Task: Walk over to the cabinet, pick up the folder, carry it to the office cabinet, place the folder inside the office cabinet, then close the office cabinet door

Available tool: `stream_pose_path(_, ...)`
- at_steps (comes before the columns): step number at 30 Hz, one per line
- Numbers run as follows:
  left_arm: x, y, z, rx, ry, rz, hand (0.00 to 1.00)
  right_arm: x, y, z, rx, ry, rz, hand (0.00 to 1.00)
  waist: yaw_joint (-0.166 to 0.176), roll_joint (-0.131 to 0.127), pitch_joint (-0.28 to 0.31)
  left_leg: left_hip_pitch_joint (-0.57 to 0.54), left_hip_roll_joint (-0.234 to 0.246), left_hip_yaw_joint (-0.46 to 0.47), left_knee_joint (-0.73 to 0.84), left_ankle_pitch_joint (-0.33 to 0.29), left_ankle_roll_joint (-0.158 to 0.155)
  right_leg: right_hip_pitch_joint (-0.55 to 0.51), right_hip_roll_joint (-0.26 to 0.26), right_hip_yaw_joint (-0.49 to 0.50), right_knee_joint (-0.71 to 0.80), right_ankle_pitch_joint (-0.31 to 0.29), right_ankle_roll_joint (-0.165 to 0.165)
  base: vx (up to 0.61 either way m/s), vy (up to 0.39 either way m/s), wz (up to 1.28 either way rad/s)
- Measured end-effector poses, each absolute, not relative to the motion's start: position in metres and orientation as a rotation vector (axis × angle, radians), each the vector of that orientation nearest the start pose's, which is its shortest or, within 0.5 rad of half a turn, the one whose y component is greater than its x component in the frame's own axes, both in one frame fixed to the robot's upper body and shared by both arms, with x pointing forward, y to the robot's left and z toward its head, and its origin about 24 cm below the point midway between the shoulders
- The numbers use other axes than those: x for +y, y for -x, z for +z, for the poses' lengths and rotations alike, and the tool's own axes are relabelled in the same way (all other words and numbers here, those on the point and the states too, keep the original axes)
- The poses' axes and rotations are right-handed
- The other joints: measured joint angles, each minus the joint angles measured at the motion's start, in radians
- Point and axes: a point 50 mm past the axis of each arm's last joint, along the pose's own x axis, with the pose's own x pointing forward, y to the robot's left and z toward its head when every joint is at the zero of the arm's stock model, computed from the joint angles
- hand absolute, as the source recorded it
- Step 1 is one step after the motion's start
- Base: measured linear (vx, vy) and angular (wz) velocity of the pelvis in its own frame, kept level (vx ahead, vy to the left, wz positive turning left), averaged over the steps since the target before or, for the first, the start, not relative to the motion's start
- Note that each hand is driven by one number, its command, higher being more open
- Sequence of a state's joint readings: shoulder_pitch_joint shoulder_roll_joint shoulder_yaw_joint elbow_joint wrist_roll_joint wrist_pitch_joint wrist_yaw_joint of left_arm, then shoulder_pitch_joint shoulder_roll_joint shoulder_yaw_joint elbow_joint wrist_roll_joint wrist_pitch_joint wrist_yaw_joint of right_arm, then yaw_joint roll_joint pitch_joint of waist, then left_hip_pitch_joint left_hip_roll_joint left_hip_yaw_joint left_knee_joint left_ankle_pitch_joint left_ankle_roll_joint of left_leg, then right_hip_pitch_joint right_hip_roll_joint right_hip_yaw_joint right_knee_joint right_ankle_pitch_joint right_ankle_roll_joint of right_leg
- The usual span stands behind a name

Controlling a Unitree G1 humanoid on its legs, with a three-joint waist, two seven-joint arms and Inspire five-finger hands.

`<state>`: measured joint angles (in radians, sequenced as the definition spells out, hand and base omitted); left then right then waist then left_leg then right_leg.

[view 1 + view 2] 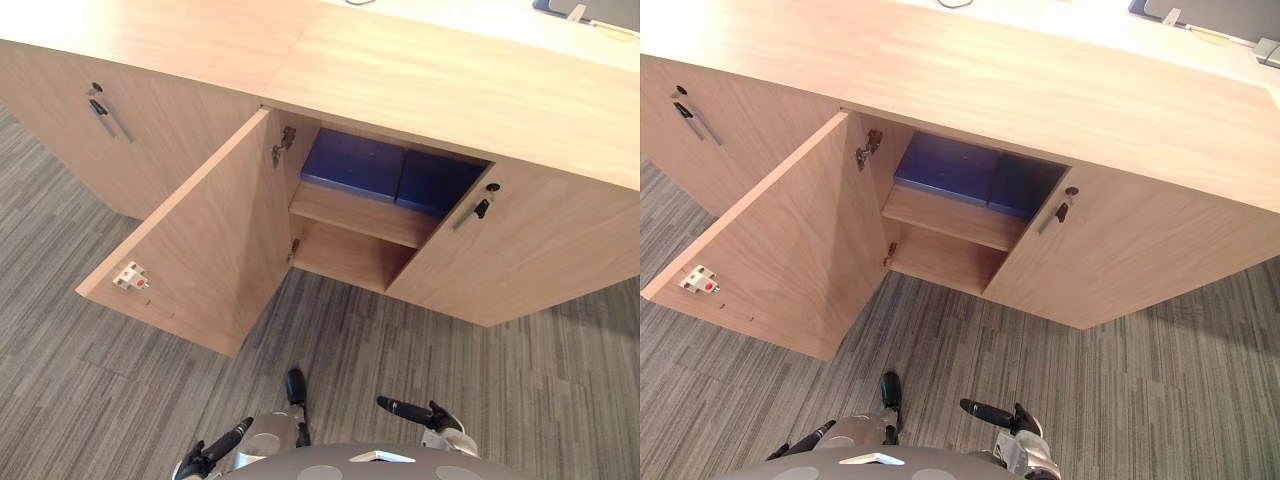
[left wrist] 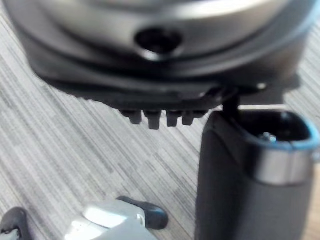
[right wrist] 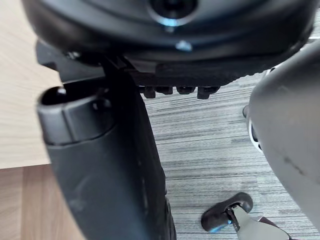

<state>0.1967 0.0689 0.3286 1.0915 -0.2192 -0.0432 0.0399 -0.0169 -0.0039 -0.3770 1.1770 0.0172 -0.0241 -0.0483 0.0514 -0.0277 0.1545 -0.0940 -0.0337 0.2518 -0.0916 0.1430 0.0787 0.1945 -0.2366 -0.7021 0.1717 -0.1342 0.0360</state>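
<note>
Blue folder flat on upper shelf inside office cabinet; door swung open left; left hand, right hand near, over carpet; fingers straight, relaxed, holding nothing.

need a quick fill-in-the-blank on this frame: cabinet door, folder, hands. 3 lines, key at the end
1. The cabinet door in front of the robot stands ____.
2. A blue folder lies inside on the ____ shelf.
3. The left hand and right hand hang low over the carpet with straight fingers, holding ____.

Missing words: open; upper; nothing
</note>
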Motion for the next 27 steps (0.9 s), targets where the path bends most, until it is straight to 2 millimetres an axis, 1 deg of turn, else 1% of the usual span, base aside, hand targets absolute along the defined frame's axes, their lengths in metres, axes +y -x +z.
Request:
stream_pose_path(2,0.22,-0.033,-0.168,1.175,0.255,0.558,1.0,-0.189,-0.101,-0.166,1.125,-0.191,-0.378,1.0,-0.005,0.002,-0.007,0.023,-0.018,0.0,-0.001,-0.007,-0.008,0.001,-0.005,-0.013,-0.02,-0.002,0.006,-0.05,-0.048,0.01)
stream_pose_path(3,0.218,-0.034,-0.168,1.171,0.256,0.546,1.0,-0.191,-0.101,-0.166,1.13,-0.183,-0.375,1.0,-0.002,0.004,-0.017,0.024,-0.022,0.004,-0.001,-0.008,-0.009,0.006,-0.005,-0.005,-0.036,-0.011,0.021,-0.04,-0.064,-0.04)
stream_pose_path(4,0.218,-0.036,-0.168,1.166,0.259,0.542,1.0,-0.191,-0.102,-0.165,1.128,-0.183,-0.375,1.0,-0.002,0.0,-0.019,0.022,-0.024,0.008,-0.001,-0.011,-0.005,0.008,-0.006,-0.006,-0.046,-0.02,0.032,-0.04,-0.06,-0.1)
stream_pose_path(5,0.216,-0.04,-0.168,1.155,0.267,0.532,1.0,-0.191,-0.102,-0.165,1.128,-0.184,-0.375,1.0,-0.003,0.014,-0.019,0.014,-0.024,0.01,-0.001,-0.009,-0.005,0.003,-0.008,-0.009,-0.057,-0.027,0.047,-0.05,-0.031,-0.04)
stream_pose_path(6,0.214,-0.04,-0.168,1.155,0.273,0.528,1.0,-0.193,-0.104,-0.165,1.122,-0.179,-0.378,1.0,-0.004,0.017,-0.018,0.012,-0.026,0.013,-0.001,-0.008,-0.005,0.0,-0.008,-0.009,-0.057,-0.028,0.049,-0.06,-0.008,-0.01)
stream_pose_path(7,0.213,-0.038,-0.169,1.16,0.276,0.529,1.0,-0.197,-0.101,-0.165,1.135,-0.174,-0.386,1.0,-0.004,0.019,-0.017,0.011,-0.028,0.016,0.0,-0.005,-0.007,0.001,-0.008,-0.013,-0.055,-0.031,0.054,-0.02,0.012,0.04)
stream_pose_path(8,0.213,-0.039,-0.169,1.16,0.275,0.527,1.0,-0.197,-0.098,-0.166,1.142,-0.175,-0.39,1.0,-0.004,0.018,-0.017,0.011,-0.03,0.013,0.0,-0.005,-0.007,0.002,-0.01,-0.019,-0.052,-0.034,0.058,0.0,0.01,0.1)
stream_pose_path(9,0.213,-0.039,-0.168,1.158,0.273,0.524,1.0,-0.197,-0.097,-0.166,1.146,-0.189,-0.404,1.0,-0.005,0.011,-0.014,0.011,-0.037,0.008,0.0,-0.008,-0.003,0.004,-0.019,-0.031,-0.043,-0.036,0.064,0.07,0.013,0.27)
stream_pose_path(10,0.22,-0.04,-0.167,1.156,0.24,0.514,1.0,-0.198,-0.092,-0.167,1.154,-0.196,-0.414,1.0,-0.007,-0.005,-0.014,0.012,-0.057,-0.006,0.001,-0.02,0.006,0.007,-0.042,-0.043,-0.012,-0.036,0.087,0.06,0.015,0.26)
stream_pose_path(11,0.22,-0.039,-0.167,1.157,0.238,0.512,1.0,-0.198,-0.088,-0.168,1.163,-0.198,-0.421,1.0,-0.009,-0.006,-0.014,0.012,-0.058,-0.011,0.001,-0.025,0.009,0.011,-0.043,-0.036,-0.001,-0.035,0.086,0.15,0.009,0.32)
stream_pose_path(12,0.218,-0.038,-0.167,1.165,0.226,0.501,1.0,-0.201,-0.088,-0.167,1.157,-0.216,-0.441,1.0,-0.012,0.0,-0.017,0.019,-0.057,-0.047,0.001,-0.023,0.018,-0.012,-0.056,0.009,0.09,-0.048,0.04,0.09,-0.004,0.31)
stream_pose_path(13,0.217,-0.039,-0.168,1.168,0.212,0.484,1.0,-0.203,-0.089,-0.166,1.142,-0.212,-0.444,1.0,-0.021,0.004,-0.019,0.025,-0.052,-0.067,0.001,-0.024,0.019,-0.039,-0.062,0.061,0.162,-0.046,0.001,0.15,0.02,0.62)
stream_pose_path(14,0.216,-0.044,-0.167,1.16,0.182,0.446,1.0,-0.206,-0.095,-0.164,1.112,-0.202,-0.445,1.0,-0.034,0.026,-0.02,0.032,-0.028,-0.106,0.004,-0.026,0.018,-0.101,-0.049,0.205,0.243,-0.087,-0.036,0.1,0.046,0.77)
stream_pose_path(15,0.217,-0.052,-0.166,1.141,0.166,0.43,1.0,-0.204,-0.098,-0.163,1.096,-0.204,-0.436,1.0,-0.03,0.023,-0.022,0.033,-0.017,-0.136,0.004,-0.03,0.012,-0.139,-0.014,0.335,0.227,-0.117,-0.006,0.12,0.05,0.77)
stream_pose_path(16,0.219,-0.054,-0.165,1.134,0.157,0.428,1.0,-0.201,-0.097,-0.164,1.096,-0.208,-0.433,1.0,-0.028,0.014,-0.025,0.033,-0.016,-0.152,0.004,-0.031,0.01,-0.16,-0.003,0.386,0.224,-0.123,0.007,0.12,0.025,0.8)
stream_pose_path(17,0.223,-0.057,-0.164,1.125,0.141,0.418,1.0,-0.196,-0.095,-0.165,1.107,-0.222,-0.428,1.0,-0.03,-0.002,-0.033,0.034,-0.015,-0.189,0.004,-0.033,0.001,-0.19,0.006,0.468,0.217,-0.127,0.029,0.13,-0.012,0.89)
stream_pose_path(18,0.225,-0.059,-0.163,1.119,0.131,0.416,1.0,-0.191,-0.092,-0.167,1.121,-0.246,-0.43,1.0,-0.031,-0.012,-0.039,0.036,-0.012,-0.217,0.004,-0.033,-0.012,-0.211,0.016,0.518,0.192,-0.116,0.049,0.13,-0.028,0.9)
stream_pose_path(19,0.226,-0.059,-0.163,1.118,0.128,0.416,1.0,-0.191,-0.091,-0.167,1.119,-0.258,-0.441,1.0,-0.032,-0.014,-0.04,0.038,-0.012,-0.231,0.004,-0.033,-0.019,-0.215,0.017,0.521,0.169,-0.107,0.064,0.11,-0.065,0.82)
stream_pose_path(20,0.226,-0.058,-0.163,1.119,0.127,0.417,1.0,-0.191,-0.091,-0.167,1.121,-0.258,-0.442,1.0,-0.031,-0.019,-0.042,0.041,-0.013,-0.251,0.004,-0.037,-0.03,-0.216,0.014,0.515,0.116,-0.088,0.09,0.09,-0.097,0.65)
stream_pose_path(21,0.226,-0.055,-0.163,1.125,0.125,0.424,1.0,-0.189,-0.089,-0.168,1.133,-0.258,-0.434,1.0,-0.028,-0.026,-0.046,0.048,-0.015,-0.262,0.002,-0.041,-0.039,-0.217,0.016,0.514,0.061,-0.064,0.103,0.11,-0.149,0.61)
stream_pose_path(22,0.229,-0.052,-0.163,1.128,0.126,0.444,1.0,-0.186,-0.087,-0.169,1.143,-0.262,-0.427,1.0,-0.028,-0.04,-0.055,0.048,-0.024,-0.273,0.001,-0.046,-0.05,-0.219,0.017,0.514,0.022,-0.035,0.1,0.09,-0.154,0.39)
stream_pose_path(23,0.231,-0.051,-0.163,1.129,0.125,0.455,1.0,-0.184,-0.086,-0.169,1.148,-0.266,-0.424,1.0,-0.028,-0.05,-0.062,0.047,-0.033,-0.277,0.001,-0.048,-0.054,-0.221,0.016,0.514,0.007,-0.02,0.096,0.09,-0.193,0.33)
stream_pose_path(24,0.231,-0.05,-0.163,1.131,0.139,0.474,1.0,-0.183,-0.085,-0.17,1.154,-0.275,-0.42,1.0,-0.031,-0.055,-0.069,0.047,-0.038,-0.286,0.0,-0.05,-0.058,-0.22,0.013,0.522,0.0,-0.002,0.104,0.08,-0.165,0.24)
stream_pose_path(25,0.227,-0.049,-0.164,1.135,0.153,0.479,1.0,-0.186,-0.085,-0.17,1.152,-0.268,-0.424,1.0,-0.028,-0.046,-0.077,0.049,-0.021,-0.28,0.0,-0.057,-0.068,-0.217,0.026,0.508,-0.008,-0.008,0.093,0.09,-0.186,0.21)
stream_pose_path(27,0.223,-0.044,-0.166,1.145,0.198,0.516,1.0,-0.191,-0.085,-0.169,1.149,-0.261,-0.43,1.0,-0.027,-0.021,-0.08,0.047,0.011,-0.283,0.0,-0.053,-0.102,-0.2,0.059,0.487,-0.038,-0.004,0.084,0.15,-0.203,0.11)
